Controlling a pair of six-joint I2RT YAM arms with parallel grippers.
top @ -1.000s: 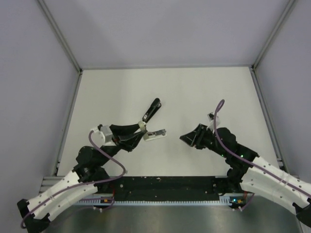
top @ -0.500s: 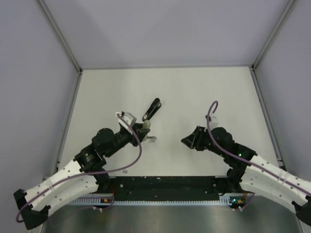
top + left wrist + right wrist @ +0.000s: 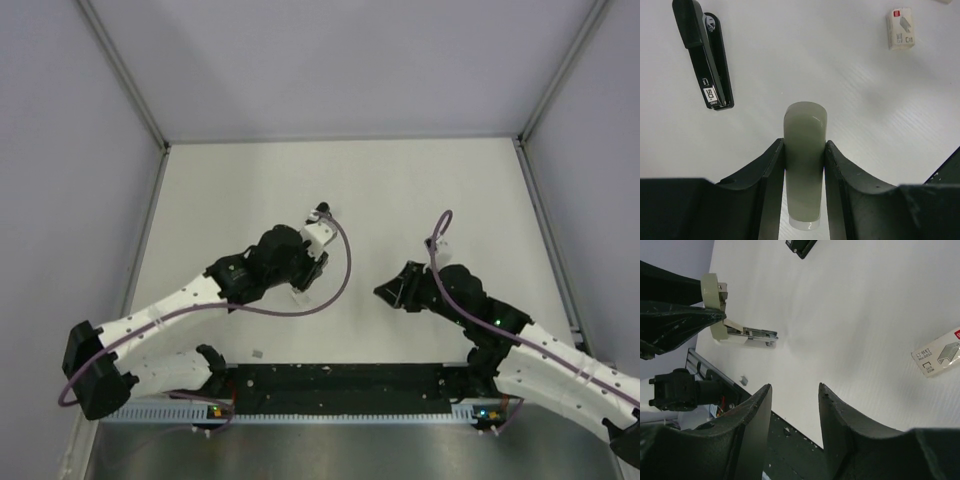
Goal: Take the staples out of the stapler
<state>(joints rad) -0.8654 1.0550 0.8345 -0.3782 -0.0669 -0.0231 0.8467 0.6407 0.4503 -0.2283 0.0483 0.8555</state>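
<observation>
- A white table (image 3: 400, 180) sits under soft, even light.
- Pale grey walls (image 3: 340, 60) stand on three sides.
- Metal posts (image 3: 120, 70) mark the back corners.
- A black strip (image 3: 340, 380) edges the front.

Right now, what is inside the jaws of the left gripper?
A grey-green bar, clamped in the left gripper. Its rounded end sticks out; the fingers cover its sides.
</observation>
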